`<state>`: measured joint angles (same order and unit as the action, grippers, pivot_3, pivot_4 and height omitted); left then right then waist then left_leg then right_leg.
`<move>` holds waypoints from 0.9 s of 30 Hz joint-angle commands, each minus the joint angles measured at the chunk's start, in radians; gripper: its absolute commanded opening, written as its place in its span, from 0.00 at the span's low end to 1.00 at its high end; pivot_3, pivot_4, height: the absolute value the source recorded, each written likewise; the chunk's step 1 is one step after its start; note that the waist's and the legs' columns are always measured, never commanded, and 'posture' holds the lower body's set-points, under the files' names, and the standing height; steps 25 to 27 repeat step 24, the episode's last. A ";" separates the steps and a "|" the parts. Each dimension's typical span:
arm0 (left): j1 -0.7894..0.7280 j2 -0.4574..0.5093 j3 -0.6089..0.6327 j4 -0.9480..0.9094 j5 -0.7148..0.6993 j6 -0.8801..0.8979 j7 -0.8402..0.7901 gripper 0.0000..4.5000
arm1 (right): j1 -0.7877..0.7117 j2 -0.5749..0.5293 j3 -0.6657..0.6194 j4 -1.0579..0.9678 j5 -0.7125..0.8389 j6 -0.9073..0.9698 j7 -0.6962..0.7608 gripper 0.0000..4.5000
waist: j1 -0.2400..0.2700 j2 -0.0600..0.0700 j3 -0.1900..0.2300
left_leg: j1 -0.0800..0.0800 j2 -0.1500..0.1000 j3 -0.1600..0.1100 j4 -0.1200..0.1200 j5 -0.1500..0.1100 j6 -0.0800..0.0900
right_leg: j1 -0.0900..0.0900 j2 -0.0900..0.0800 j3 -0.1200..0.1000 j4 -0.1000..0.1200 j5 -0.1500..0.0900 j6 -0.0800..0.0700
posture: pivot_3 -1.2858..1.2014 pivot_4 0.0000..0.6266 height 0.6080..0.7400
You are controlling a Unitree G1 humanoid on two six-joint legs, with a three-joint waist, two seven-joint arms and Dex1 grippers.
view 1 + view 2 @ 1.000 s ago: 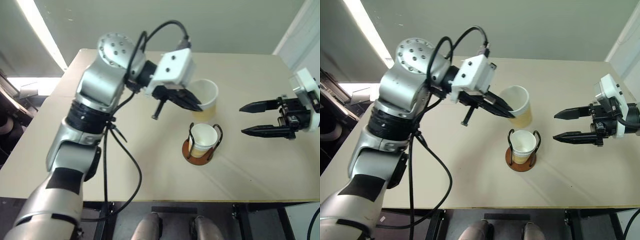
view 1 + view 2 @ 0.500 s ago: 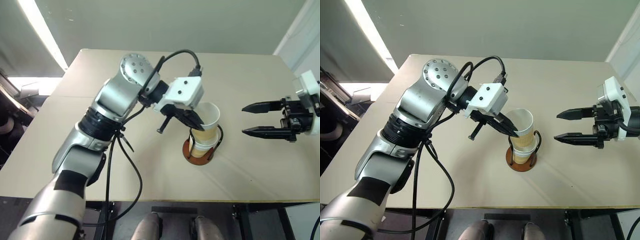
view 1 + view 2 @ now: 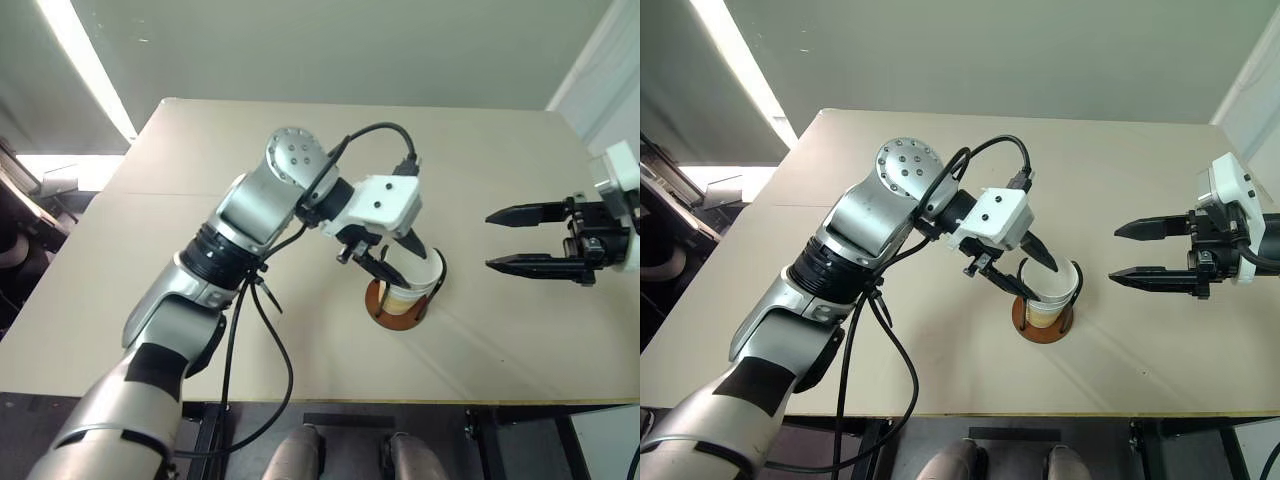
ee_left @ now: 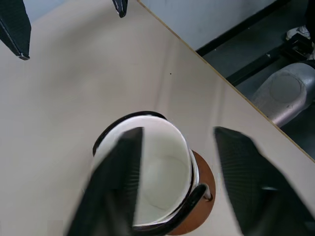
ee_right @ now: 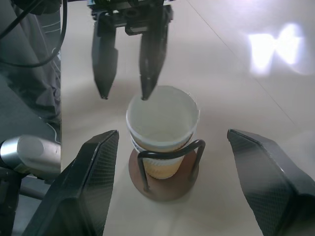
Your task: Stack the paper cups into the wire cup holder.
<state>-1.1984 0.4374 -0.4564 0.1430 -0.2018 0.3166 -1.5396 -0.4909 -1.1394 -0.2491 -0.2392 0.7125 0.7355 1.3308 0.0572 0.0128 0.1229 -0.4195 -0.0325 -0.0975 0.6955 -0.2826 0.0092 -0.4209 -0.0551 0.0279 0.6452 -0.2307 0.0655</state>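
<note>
Two paper cups nested one inside the other, seated in the wire cup holder near the middle of the bench, black wire loops rising on either side of the stack. Left gripper at the rim of the upper cup, fingers spread apart: one tip over the white inside at the rim, the other outside the wall, no clamp visible on the paper. Left arm stretched across the bench, wrist angled down toward the holder. Right gripper well apart to the right of the holder, fingers wide and empty, roughly level, aimed toward the cups.
</note>
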 commanded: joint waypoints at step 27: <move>0.517 0.100 0.633 -0.378 -0.177 0.469 0.812 0.99 | -0.370 0.319 0.125 0.731 -0.351 -0.288 -0.332 0.81 | 0.008 0.001 -0.001 | 0.004 -0.001 0.000 0.003 0.001 0.000 | 0.002 0.001 0.000 0.000 0.000 0.000 | 0.52 0.24 1.00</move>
